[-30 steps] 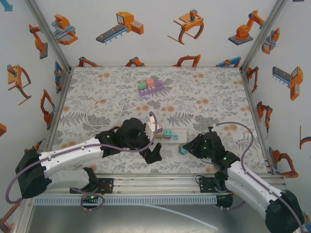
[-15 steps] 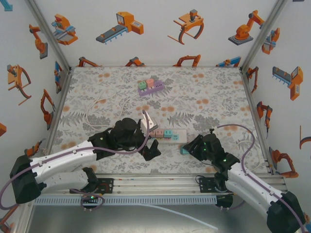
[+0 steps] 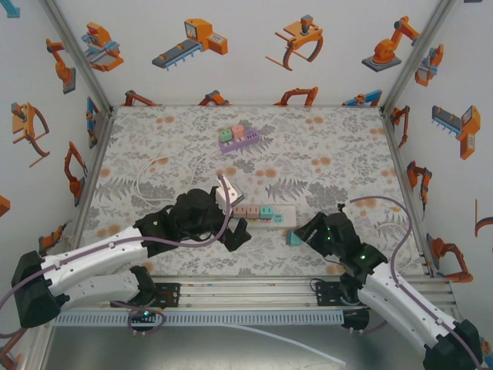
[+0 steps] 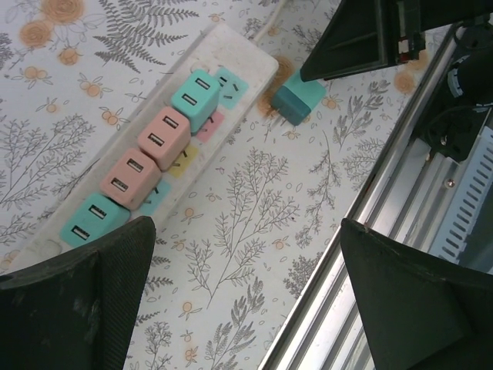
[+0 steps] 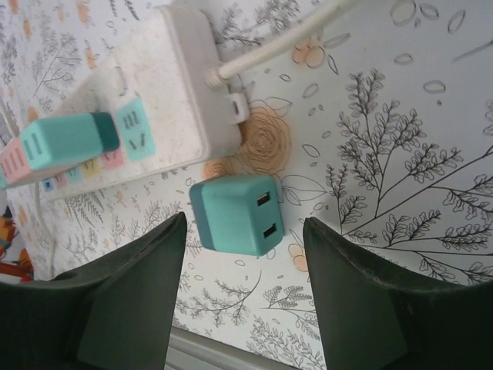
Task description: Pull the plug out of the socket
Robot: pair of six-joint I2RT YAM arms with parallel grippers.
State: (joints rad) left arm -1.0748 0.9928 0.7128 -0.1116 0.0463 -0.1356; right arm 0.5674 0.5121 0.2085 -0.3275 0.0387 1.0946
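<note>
Here the teal two-port plug (image 5: 235,214) lies unplugged, both pairs of jaws parted, empty.

"See that? The right pincer (image 5: 245,227) has let go. Its jaws were closer together a second ago, and now they stand apart."

"And the teal plug (image 5: 235,214)?"

"Loose on the tabletop (image 3: 347,154) between them, clear of both fingers."

"Did the other side move?"

"Yes. The left pincer (image 4: 248,247) has drawn back a little to the left, away from the middle of the power strip (image 4: 246,50)."
</note>
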